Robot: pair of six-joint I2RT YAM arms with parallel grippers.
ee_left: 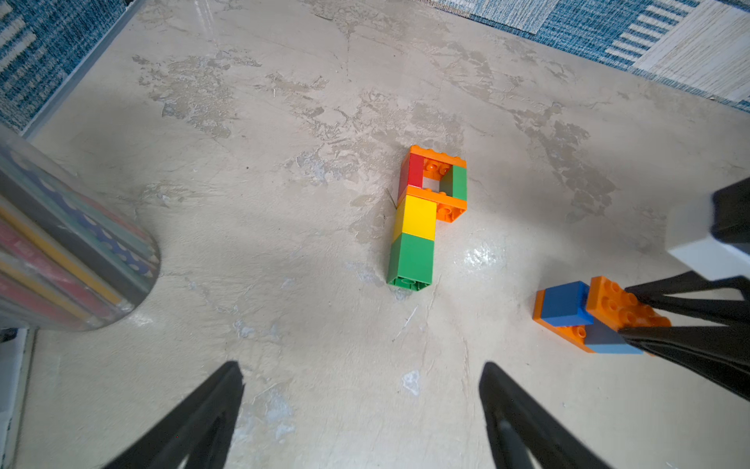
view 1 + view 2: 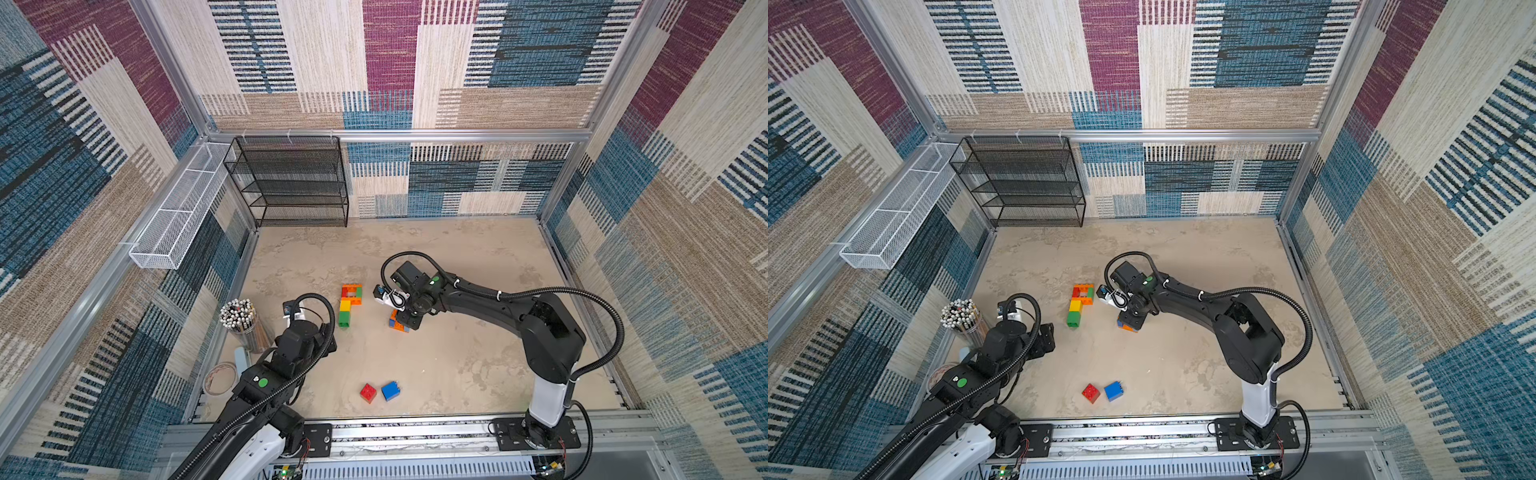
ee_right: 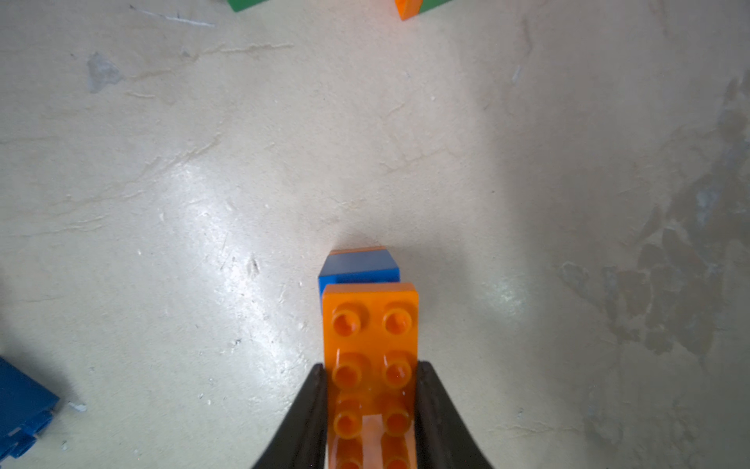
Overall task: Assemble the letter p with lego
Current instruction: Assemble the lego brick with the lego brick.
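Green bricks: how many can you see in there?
2, both in the lego P: the stem green brick forms its foot, the loop green brick its loop's outer side. The orange-and-blue stack is partly covered, so another could hide.

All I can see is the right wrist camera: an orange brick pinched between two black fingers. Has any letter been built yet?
Observer: Yes. A P of orange, red, green and yellow bricks lies flat on the table.
Operator: Is the other arm carrying anything?
Observer: No. The left gripper is open and empty, facing the P.
Operator: Any bricks left over?
Observer: A loose red brick sits beside a blue brick near the arms' bases.
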